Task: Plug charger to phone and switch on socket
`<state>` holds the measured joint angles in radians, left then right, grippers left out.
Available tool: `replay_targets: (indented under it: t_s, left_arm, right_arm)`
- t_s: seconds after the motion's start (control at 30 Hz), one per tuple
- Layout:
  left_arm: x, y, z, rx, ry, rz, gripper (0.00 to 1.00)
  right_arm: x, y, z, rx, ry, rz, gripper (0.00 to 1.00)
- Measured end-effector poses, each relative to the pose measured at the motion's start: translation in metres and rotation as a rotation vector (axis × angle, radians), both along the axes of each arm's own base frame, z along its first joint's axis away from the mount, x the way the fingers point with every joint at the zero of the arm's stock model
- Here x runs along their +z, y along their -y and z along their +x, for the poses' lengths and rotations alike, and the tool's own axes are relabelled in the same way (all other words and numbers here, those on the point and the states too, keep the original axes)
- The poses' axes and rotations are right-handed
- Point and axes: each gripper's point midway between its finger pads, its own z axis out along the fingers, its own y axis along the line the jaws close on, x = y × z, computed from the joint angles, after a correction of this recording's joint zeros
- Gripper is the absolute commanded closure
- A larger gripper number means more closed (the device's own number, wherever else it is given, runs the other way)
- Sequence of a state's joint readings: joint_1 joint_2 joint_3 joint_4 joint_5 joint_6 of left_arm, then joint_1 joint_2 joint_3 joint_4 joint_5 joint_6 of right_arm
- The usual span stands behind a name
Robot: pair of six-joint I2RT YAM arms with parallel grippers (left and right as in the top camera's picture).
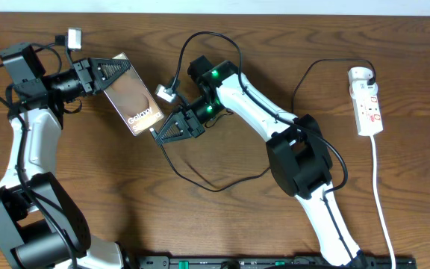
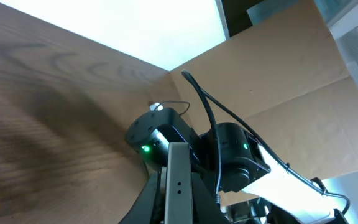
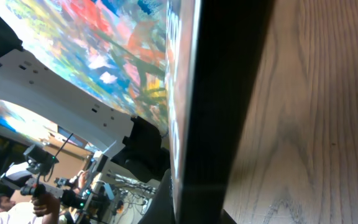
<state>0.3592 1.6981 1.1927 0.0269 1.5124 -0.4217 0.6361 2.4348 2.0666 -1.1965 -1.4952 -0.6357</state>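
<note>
The bronze phone [image 1: 134,99] with white "Galaxy" lettering is held at its upper-left end by my left gripper [image 1: 110,75], which is shut on it. In the left wrist view its thin edge [image 2: 178,180] sits between the fingers. My right gripper [image 1: 159,133] is at the phone's lower corner, shut on the charger's connector tip. The phone's dark edge [image 3: 222,93] runs down the middle of the right wrist view. The black charger cable [image 1: 207,185] loops across the table to a white adapter [image 1: 360,75] plugged in the white socket strip [image 1: 369,110] at far right.
The strip's white cord [image 1: 381,194] runs down the right side to the front edge. The black cable loop lies in front of the right arm [image 1: 297,157]. A cardboard wall [image 2: 272,74] stands at the table's right end.
</note>
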Motion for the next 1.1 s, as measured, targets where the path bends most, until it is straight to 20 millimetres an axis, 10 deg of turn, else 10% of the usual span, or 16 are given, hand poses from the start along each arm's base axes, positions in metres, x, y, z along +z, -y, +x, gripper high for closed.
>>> replay_targets:
  t_s: [1.1]
  left_arm:
    - [0.0005, 0.0007, -0.0013, -0.008, 0.009, -0.001, 0.93]
  right_arm:
    - [0.0000, 0.0001, -0.0002, 0.000, -0.002, -0.002, 0.99]
